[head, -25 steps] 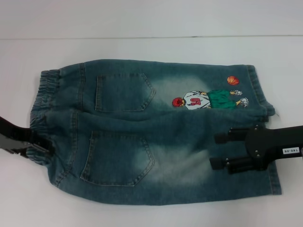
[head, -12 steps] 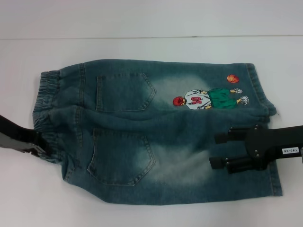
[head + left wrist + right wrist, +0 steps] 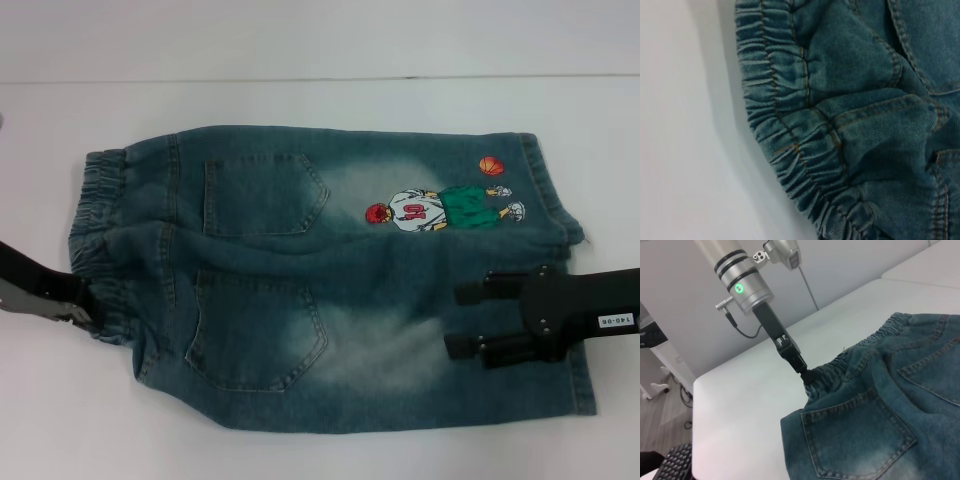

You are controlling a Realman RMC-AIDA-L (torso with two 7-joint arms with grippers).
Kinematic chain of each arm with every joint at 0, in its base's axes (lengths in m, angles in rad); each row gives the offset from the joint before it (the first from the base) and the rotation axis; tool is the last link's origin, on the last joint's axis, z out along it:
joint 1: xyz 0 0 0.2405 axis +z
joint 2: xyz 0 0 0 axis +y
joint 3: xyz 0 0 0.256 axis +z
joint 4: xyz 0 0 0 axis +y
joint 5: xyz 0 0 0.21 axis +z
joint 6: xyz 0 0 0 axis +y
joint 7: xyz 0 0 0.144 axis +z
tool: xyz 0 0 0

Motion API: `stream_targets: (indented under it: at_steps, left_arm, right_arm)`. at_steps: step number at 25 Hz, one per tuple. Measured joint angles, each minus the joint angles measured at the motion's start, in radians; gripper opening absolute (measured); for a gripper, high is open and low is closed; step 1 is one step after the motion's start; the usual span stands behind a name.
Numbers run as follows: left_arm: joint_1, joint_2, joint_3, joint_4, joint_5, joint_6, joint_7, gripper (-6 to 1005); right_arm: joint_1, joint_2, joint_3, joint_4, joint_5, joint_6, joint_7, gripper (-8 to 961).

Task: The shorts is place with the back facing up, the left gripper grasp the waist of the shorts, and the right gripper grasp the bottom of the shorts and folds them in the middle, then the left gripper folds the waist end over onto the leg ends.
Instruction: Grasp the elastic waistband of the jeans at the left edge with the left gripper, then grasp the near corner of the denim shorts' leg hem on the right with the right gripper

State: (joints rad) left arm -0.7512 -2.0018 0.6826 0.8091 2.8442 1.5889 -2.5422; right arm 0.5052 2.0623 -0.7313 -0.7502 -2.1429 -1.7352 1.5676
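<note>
The shorts (image 3: 330,260) lie back up on the white table, waist to the left and leg ends to the right. Both back pockets show, and the embroidered player (image 3: 440,208) and orange ball (image 3: 490,167) sit on the far leg. My left gripper (image 3: 88,318) is shut on the puckered waistband (image 3: 95,215) at its near corner; the right wrist view shows the left gripper (image 3: 807,374) pinching the waistband's edge (image 3: 850,360). The left wrist view shows the waistband (image 3: 790,150) between bare table and the denim below it. My right gripper (image 3: 462,320) is open over the near leg, short of the hem (image 3: 585,385).
The white table (image 3: 300,100) has a seam line at the back (image 3: 320,78). In the right wrist view the table's edge (image 3: 695,390) drops to the floor, with a dark keyboard (image 3: 670,462) and a white stand (image 3: 655,365) beyond it.
My left gripper has closed on the waistband's near corner, bunching the denim. The right gripper has barely moved.
</note>
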Motion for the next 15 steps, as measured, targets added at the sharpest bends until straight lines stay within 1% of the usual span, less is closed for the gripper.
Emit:
stream_targets:
  at_steps: [3,5,7,9,10,12,13,15]
  left_arm:
    - [-0.003,0.000,0.000,0.001,0.000,0.004,0.003,63]
    - [-0.008,0.003,-0.004,0.007,0.000,0.014,0.003,58]
    - [-0.012,0.005,-0.008,0.018,-0.001,0.028,0.003,52]
    - [-0.017,0.006,-0.008,0.043,-0.002,0.053,0.003,52]
    - [-0.020,0.007,-0.008,0.056,-0.002,0.063,0.003,52]
    - [-0.025,0.009,-0.005,0.071,-0.003,0.073,0.003,52]
    - [-0.026,0.009,-0.004,0.075,-0.003,0.075,0.003,52]
    - [-0.032,0.012,-0.002,0.077,-0.003,0.079,0.003,52]
  right_arm:
    - [0.006,-0.009,0.003,-0.003,0.001,-0.017,0.013,884]
    - [0.017,-0.022,0.000,-0.014,0.001,-0.029,0.041,883]
    - [0.038,-0.046,-0.005,-0.023,-0.017,-0.062,0.078,883]
    - [0.064,-0.081,-0.006,-0.025,-0.043,-0.116,0.104,883]
    - [0.084,-0.104,-0.004,-0.023,-0.064,-0.159,0.116,882]
    - [0.106,-0.131,0.004,-0.026,-0.097,-0.212,0.132,882]
    - [0.116,-0.142,0.008,-0.036,-0.122,-0.233,0.146,882]
    - [0.125,-0.153,0.013,-0.075,-0.180,-0.245,0.178,882]
